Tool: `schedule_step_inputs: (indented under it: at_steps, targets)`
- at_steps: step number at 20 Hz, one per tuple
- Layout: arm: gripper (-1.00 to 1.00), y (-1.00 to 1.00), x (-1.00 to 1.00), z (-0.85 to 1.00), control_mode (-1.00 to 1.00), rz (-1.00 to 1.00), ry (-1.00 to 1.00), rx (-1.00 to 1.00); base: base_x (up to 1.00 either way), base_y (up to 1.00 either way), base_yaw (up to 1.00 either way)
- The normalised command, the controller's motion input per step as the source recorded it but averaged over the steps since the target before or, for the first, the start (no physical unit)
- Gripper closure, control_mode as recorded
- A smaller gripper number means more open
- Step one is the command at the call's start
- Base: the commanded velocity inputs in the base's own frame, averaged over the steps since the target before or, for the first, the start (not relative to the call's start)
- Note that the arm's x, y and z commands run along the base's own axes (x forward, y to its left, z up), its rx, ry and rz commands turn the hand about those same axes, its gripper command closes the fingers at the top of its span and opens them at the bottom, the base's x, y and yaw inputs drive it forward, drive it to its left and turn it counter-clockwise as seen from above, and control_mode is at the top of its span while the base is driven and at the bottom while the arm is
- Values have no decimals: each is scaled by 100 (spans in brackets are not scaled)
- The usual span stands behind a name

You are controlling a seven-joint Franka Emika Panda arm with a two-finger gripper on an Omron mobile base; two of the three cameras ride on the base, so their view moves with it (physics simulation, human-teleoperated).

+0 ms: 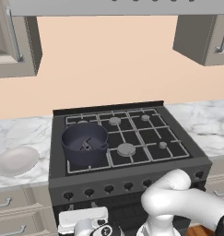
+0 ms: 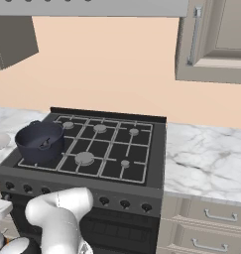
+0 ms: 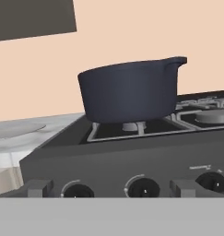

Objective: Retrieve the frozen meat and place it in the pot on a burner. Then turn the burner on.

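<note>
The dark blue-grey pot [image 1: 85,143] stands on the front-left burner of the black stove [image 1: 127,171]. Inside it lies the frozen meat [image 1: 85,146], a small dark jagged lump, also seen in the right base view as the frozen meat [image 2: 44,144]. In the hand view the pot [image 3: 129,92] rises above the stove's front edge and its wall hides the meat. My gripper [image 1: 81,208] hangs low in front of the stove's control panel, below the pot, open and holding nothing. A row of burner knobs [image 3: 143,188] sits just ahead of it.
A white round plate [image 1: 16,160] lies on the marble counter left of the stove. More marble counter [image 2: 206,158] runs to the right. Wall cabinets [image 2: 213,39] and a hood hang above. Drawers [image 1: 12,212] flank the oven front.
</note>
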Motion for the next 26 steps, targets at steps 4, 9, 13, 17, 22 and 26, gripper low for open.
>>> schedule_step_inputs:
  at_steps: [4, 9, 13, 17, 22, 26]
  targets:
    - [-100, 2, 0, -6, -100, 0, 0, -1, 0, 0, 0]
    - [-100, 0, 0, -16, -100, 0, 0, -1, 0, 0, 0]
    - [-100, 0, 0, -4, -100, 0, 0, 0, 0, 0, 0]
    - [-100, 0, 0, 0, -100, 0, 0, 0, 0, 0, 0]
    - [-100, 8, 0, 0, -100, 0, 0, -3, 0, 0, 0]
    - [-100, 3, 0, -9, -100, 0, 0, -6, 0, 0, 0]
